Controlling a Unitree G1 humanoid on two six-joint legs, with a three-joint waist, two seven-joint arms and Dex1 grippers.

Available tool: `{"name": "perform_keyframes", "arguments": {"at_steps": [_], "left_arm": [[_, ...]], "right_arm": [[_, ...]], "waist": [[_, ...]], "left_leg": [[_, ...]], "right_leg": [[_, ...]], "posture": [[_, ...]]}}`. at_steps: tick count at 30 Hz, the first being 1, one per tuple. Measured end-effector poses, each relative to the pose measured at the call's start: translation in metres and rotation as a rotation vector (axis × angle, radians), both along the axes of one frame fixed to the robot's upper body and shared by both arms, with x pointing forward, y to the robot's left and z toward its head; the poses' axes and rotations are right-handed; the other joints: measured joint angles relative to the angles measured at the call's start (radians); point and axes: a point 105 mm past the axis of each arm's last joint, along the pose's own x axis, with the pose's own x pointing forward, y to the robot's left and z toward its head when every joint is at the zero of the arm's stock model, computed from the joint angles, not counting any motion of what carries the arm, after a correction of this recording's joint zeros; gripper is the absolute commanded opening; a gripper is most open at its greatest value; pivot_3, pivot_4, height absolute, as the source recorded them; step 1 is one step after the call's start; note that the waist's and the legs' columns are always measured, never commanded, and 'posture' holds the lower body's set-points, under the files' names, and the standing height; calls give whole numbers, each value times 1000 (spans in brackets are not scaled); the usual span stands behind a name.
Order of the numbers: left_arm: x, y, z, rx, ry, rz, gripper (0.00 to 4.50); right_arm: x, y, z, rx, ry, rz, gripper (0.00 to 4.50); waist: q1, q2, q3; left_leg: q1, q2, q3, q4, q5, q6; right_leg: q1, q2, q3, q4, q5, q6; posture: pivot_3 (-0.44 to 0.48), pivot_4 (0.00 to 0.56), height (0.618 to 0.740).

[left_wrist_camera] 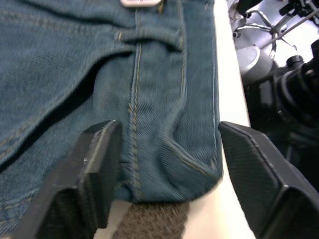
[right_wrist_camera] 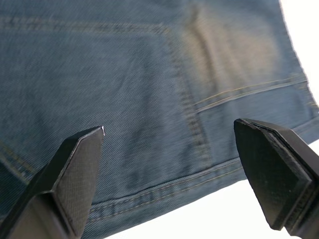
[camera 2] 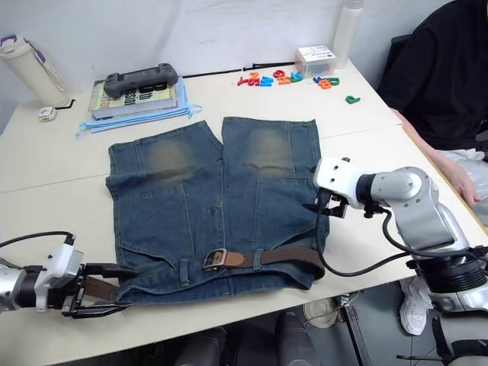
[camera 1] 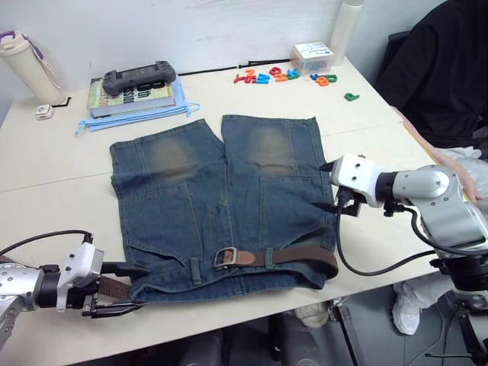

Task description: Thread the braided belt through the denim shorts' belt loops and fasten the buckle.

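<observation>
You have the denim shorts [camera 1: 221, 206] lying flat on the tabletop [camera 1: 61, 206], waistband toward the robot and leg hems toward the far wall. Take the shorts as the landmark for everything below.

The braided belt [camera 1: 301, 255] runs along the waistband. Its buckle [camera 1: 224, 258], on a tan tab, sits near the middle of the waistband, and from there the strap lies over the denim to the shorts' right edge, where it curves at the corner. A short stretch of brown strap also shows past the shorts' left waistband corner. One of the belt loops [camera 1: 196, 270] stands just left of the buckle; whether the strap actually passes under it you probably cannot judge from these views.

Your left gripper [camera 1: 126, 288] sits at the shorts' left waistband corner. Its jaws stand wide, one to each side of the emerging strap end and the denim corner, gripping nothing.

Your right gripper [camera 1: 329, 206] hovers at the shorts' right edge, between the belt's curve and the leg hem. Its jaws are spread wide over the denim and hold nothing.

Beyond the leg hems lie a stack of books [camera 1: 136, 97] with a dark game controller [camera 1: 140, 76] on top, and coloured toy letters [camera 1: 286, 75] with a small box [camera 1: 313, 57]. A person in black [camera 1: 446, 69] sits to the right of the shorts, past the tabletop's edge.
</observation>
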Motion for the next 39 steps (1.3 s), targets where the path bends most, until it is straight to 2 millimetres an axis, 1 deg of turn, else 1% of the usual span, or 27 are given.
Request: {"name": "perform_keyframes", "arguments": {"at_steps": [3, 5, 6, 7, 10, 11, 14, 17, 20, 21, 22, 23, 24, 25, 26, 28, 30, 32, 33, 34, 35, 36, 37, 38, 39], "left_arm": [[4, -7, 18, -66, 14, 25, 3186], [11, -9, 33, -115, 10, 60, 3186], [13, -10, 36, -126, 9, 70, 3186], [25, -12, 49, -167, -23, 116, 3186], [47, -15, 64, -269, -82, 228, 3186], [50, -15, 64, -285, -80, 249, 3186], [67, -11, 61, -335, -89, 355, 3186], [81, -10, 57, -355, -117, 419, 3186], [90, -12, 49, -357, -115, 445, 3186], [93, -13, 48, -356, -121, 445, 3186], [95, -17, 49, -356, -133, 434, 3186], [98, -21, 48, -355, -149, 422, 3186], [101, -23, 46, -348, -158, 418, 3186], [104, -24, 43, -336, -161, 420, 3186], [108, -23, 40, -325, -171, 423, 3186], [117, -25, 37, -299, -201, 416, 3186], [124, -25, 33, -267, -229, 399, 3186], [134, -26, 31, -228, -263, 379, 3186], [137, -28, 29, -218, -271, 366, 3186], [141, -30, 29, -210, -281, 355, 3186], [144, -31, 28, -205, -285, 344, 3186], [146, -30, 25, -189, -285, 336, 3186], [152, -29, 20, -172, -276, 328, 3186], [154, -28, 15, -158, -267, 321, 3186], [156, -28, 12, -151, -264, 317, 3186]], "right_arm": [[3, 5, 4, 90, -11, -17, 4500], [6, 7, 7, 175, -8, -42, 4500], [8, 7, 7, 196, -8, -55, 4500], [13, 2, 9, 265, -4, -112, 4500], [20, -3, 7, 347, 3, -184, 4500], [21, -4, 6, 356, 8, -194, 4500], [25, -8, 1, 371, 14, -232, 4500], [27, -10, -3, 375, 24, -244, 4500], [29, -9, -6, 376, 31, -240, 4500], [31, -8, -9, 361, 28, -236, 4500], [32, -7, -12, 345, 29, -232, 4500], [33, -5, -14, 331, 28, -225, 4500], [34, -2, -16, 323, 29, -215, 4500], [34, 0, -16, 320, 28, -207, 4500], [36, 2, -15, 328, 26, -202, 4500], [39, 6, -16, 345, 30, -194, 4500], [40, 6, -17, 347, 29, -187, 4500], [42, 10, -15, 349, 21, -155, 4500], [42, 12, -15, 334, 16, -135, 4500], [41, 13, -17, 312, 16, -116, 4500], [39, 14, -19, 286, 15, -99, 4500], [38, 16, -21, 266, 15, -74, 4500], [37, 17, -27, 240, 28, -51, 4500], [36, 17, -33, 225, 50, -44, 4500], [36, 16, -37, 217, 61, -44, 4500]], "waist": [[0, 0, 0], [0, 0, 0], [0, 0, 0], [1, 0, 0], [3, 0, 0], [2, 0, 0], [-1, 0, 0], [-1, 0, 0], [-3, 0, 0], [-9, 0, 0], [-18, 0, 1], [-22, 0, 1], [-27, 0, 1], [-30, 0, 1], [-21, 0, 1], [6, 0, 1], [24, 0, 1], [30, 0, 1], [24, 0, 1], [19, 0, 1], [13, -1, 0], [0, -1, 0], [-17, -1, 0], [-31, -1, 0], [-33, -1, 0]], "left_leg": [[0, 0, -1, 0, 0, 0], [0, 0, -1, 0, 0, -1], [0, 0, -1, 0, 0, -1], [0, 0, -1, 0, 0, -1], [0, 0, -1, 0, 0, -1], [0, 0, -1, 0, 0, -1], [0, 0, -1, 1, 0, -1], [0, 0, 0, 1, 1, -2], [-1, -2, -3, 0, 1, -2], [-3, -6, -12, -1, 3, -1], [-5, -15, -28, -3, 9, -1], [-8, -22, -40, -6, 15, 0], [-11, -32, -55, -8, 22, -1], [-12, -38, -64, -12, 29, -2], [-13, -38, -59, -12, 30, -2], [-14, -37, -56, -13, 32, -4], [-14, -37, -54, -13, 33, -4], [-14, -38, -53, -13, 33, -4], [-15, -42, -63, -14, 35, -2], [-14, -50, -75, -17, 39, -1], [-15, -54, -82, -17, 40, 0], [-18, -61, -93, -17, 44, 1], [-19, -77, -109, -19, 50, 4], [-19, -90, -123, -19, 55, 8], [-19, -96, -127, -18, 57, 10]], "right_leg": [[0, 0, 1, 0, 0, 0], [0, 0, 1, 1, 0, 0], [0, 0, 1, 1, 0, 0], [0, 0, 1, 1, 0, 0], [0, 0, 0, 1, 0, 0], [0, 0, 0, 1, 0, 0], [-1, 0, -1, 2, 0, 0], [-1, 0, -2, 2, 0, 0], [0, -1, -4, 6, 0, 0], [5, -8, -14, 6, 0, 0], [8, -20, -29, 7, -1, -1], [10, -26, -40, 7, -1, -1], [13, -36, -54, 7, -2, -1], [13, -38, -61, 6, -3, 0], [9, -35, -57, 5, -2, 2], [8, -35, -54, 1, -1, 4], [7, -35, -53, 1, -1, 3], [6, -35, -53, 2, -1, 4], [16, -45, -60, 4, -1, 4], [19, -57, -70, 6, -5, 7], [20, -60, -75, 8, -7, 9], [23, -62, -84, 9, -8, 11], [26, -75, -95, 14, -14, 19], [33, -91, -107, 18, -20, 25], [34, -96, -108, 20, -22, 28]], "posture": [[0, 150, 714], [0, 150, 714], [0, 150, 714], [0, 150, 714], [0, 150, 714], [0, 150, 714], [0, 150, 714], [0, 150, 714], [0, 150, 714], [0, 150, 714], [0, 150, 714], [0, 150, 714], [0, 150, 714], [0, 150, 714], [0, 150, 714], [0, 150, 714], [0, 150, 714], [0, 150, 714], [0, 150, 714], [0, 150, 714], [0, 150, 714], [0, 150, 714], [0, 150, 714], [0, 150, 714], [0, 150, 714]]}}
